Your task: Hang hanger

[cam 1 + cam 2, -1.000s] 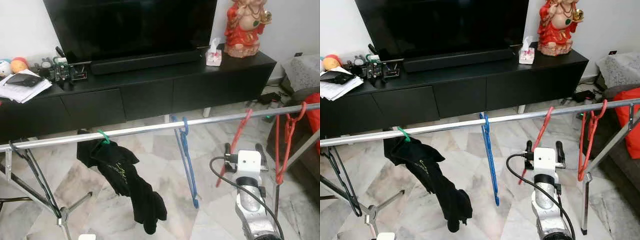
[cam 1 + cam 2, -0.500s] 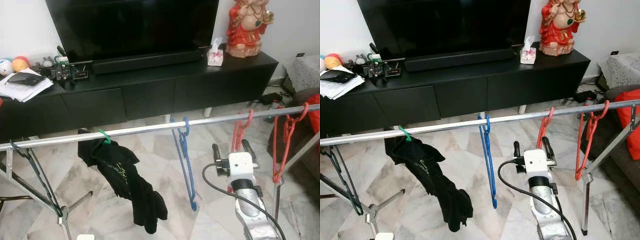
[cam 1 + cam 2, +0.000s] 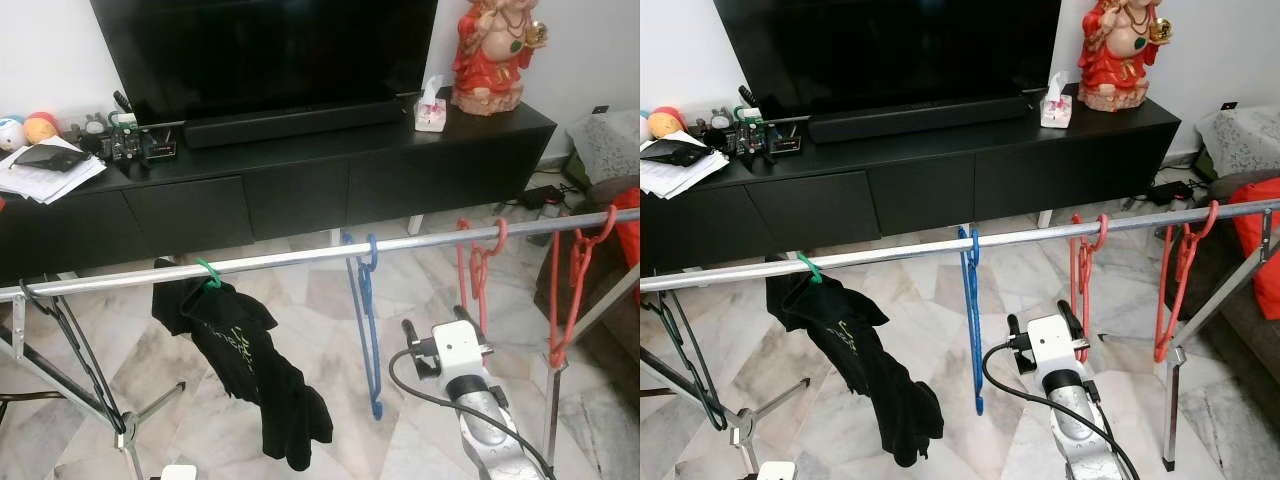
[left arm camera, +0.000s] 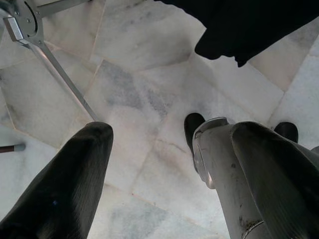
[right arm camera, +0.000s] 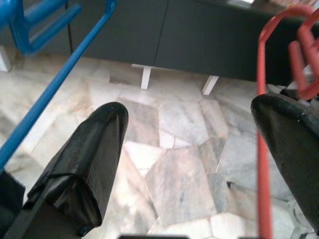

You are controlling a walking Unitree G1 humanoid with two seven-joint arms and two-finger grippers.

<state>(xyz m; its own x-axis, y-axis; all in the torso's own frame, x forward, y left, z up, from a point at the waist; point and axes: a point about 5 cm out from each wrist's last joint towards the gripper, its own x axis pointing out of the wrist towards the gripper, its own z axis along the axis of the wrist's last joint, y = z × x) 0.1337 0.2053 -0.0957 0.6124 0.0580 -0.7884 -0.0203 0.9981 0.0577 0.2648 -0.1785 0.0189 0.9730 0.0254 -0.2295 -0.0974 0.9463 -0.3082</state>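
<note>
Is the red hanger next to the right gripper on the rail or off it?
On: the red hanger hooks over the rail; right gripper open, apart.

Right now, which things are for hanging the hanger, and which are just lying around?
For the job: red hanger, metal rail, right gripper.

Just around: blue hanger, black garment, tissue box, red statue, papers.

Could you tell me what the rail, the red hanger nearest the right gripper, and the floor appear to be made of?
Rail: likely metal, a silvery tube with a bright sheen.
Red hanger: probably plastic, with thin, evenly coloured, smooth bars.
Floor: looks like polished marble or similar stone, pale with grey veining, laid in irregular slabs.
</note>
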